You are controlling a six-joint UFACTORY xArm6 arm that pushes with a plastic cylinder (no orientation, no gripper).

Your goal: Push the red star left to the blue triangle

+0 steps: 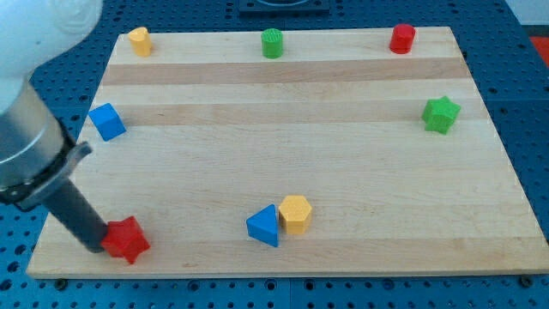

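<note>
One dark rod slants down from the view's upper left; my tip (101,243) touches the red star's (127,239) left side, near the wooden board's (283,163) bottom-left corner. No jaws on this rig. Blue triangle (264,226) sits well right of the star, touching a yellow block (295,214). Farther: blue cube (107,121), green star (441,114). Top edge: yellow (140,40), green (272,42), red cylinders (402,39). No writing legible.

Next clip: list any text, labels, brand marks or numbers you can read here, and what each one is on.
None. No writing shows on the wooden board, the blocks, such as the red star and blue triangle, the dark rod ending in my tip at the star's left, or the blue pegboard.
</note>
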